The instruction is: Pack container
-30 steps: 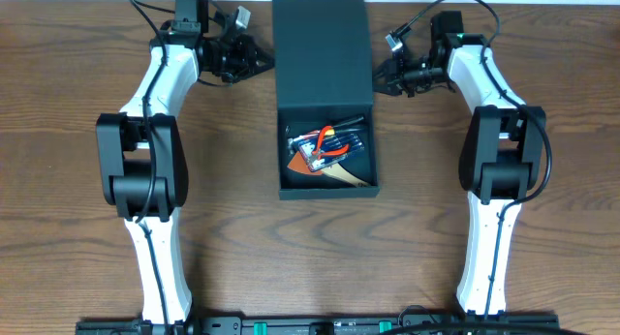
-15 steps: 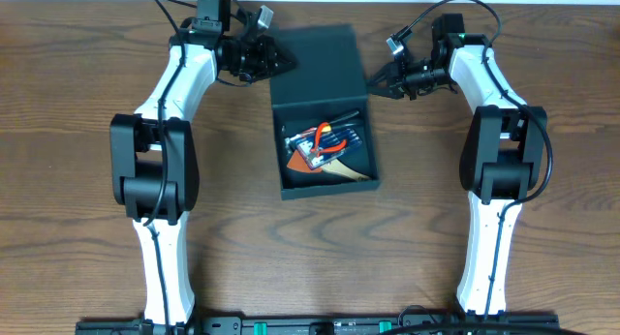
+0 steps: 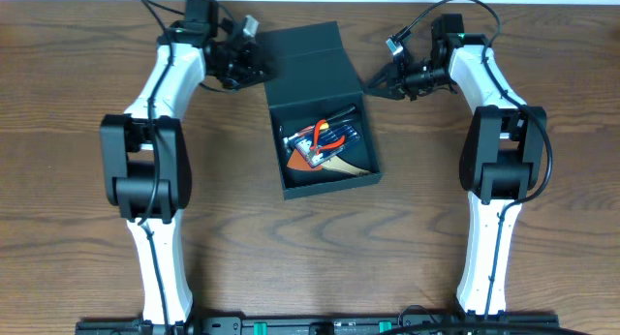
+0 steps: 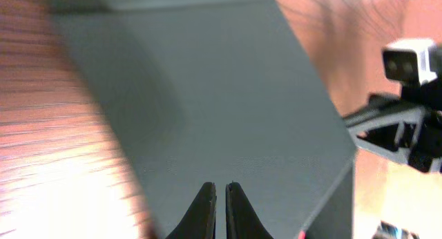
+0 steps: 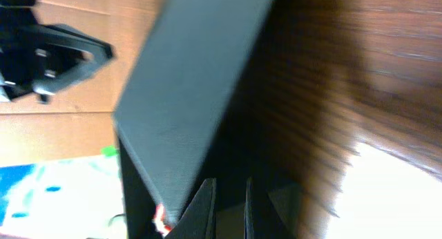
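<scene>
From above, the container (image 3: 334,184) sits mid-table with tools (image 3: 325,141) inside. Its lid (image 3: 305,59) is folded back on the far side, so box and lid run near to far, skewed a little. The lid lies between the arms: the left gripper (image 3: 258,68) meets its left edge and the right gripper (image 3: 367,86) sits just off its right edge near the hinge, both about equally close. In the left wrist view the fingertips (image 4: 207,206) are all but closed on nothing, pointing across the lid's broad face toward the right gripper (image 4: 359,125). In the right wrist view the lid (image 5: 193,94) slants up and to the left of the fingertips (image 5: 207,197). These show a narrow, dark gap, and I cannot tell whether they hold anything.
</scene>
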